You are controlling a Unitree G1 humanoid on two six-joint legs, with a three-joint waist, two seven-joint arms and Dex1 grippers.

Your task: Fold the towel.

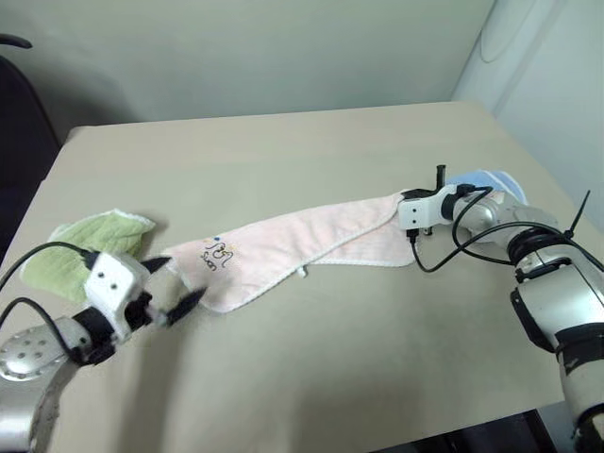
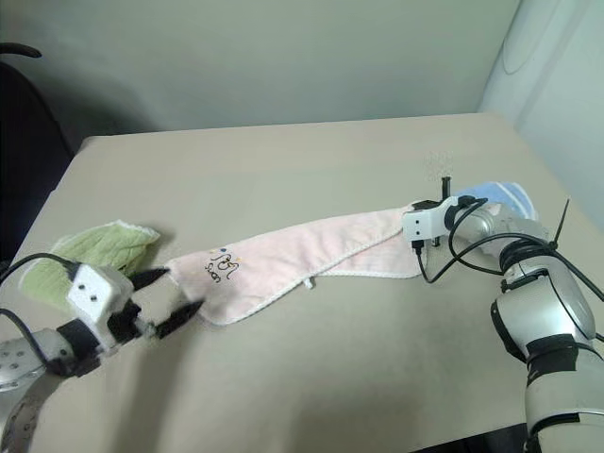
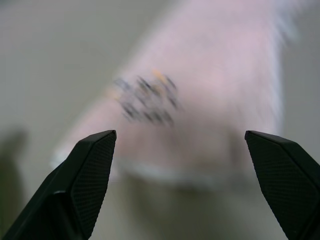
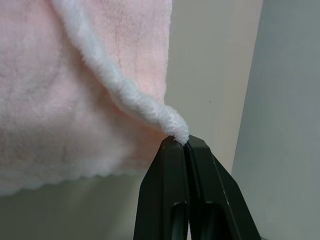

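Towel (image 1: 302,245) corner pinched by right gripper (image 4: 186,145) (left gripper (image 3: 180,145) spread wide).

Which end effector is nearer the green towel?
Left. The left end effector hovers open just beside the green towel; the right end effector is shut on the pink towel's far corner.

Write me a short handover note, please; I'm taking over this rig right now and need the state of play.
Right gripper: shut on a corner of the pink towel.
Left gripper: open, hovering by the towel's printed end, holding nothing.
Towel: stretched lengthwise across the table, folded once along its length.
Nearby: green towel at the left, blue cloth behind the right gripper.
Left to do: grasp the printed end, fold.
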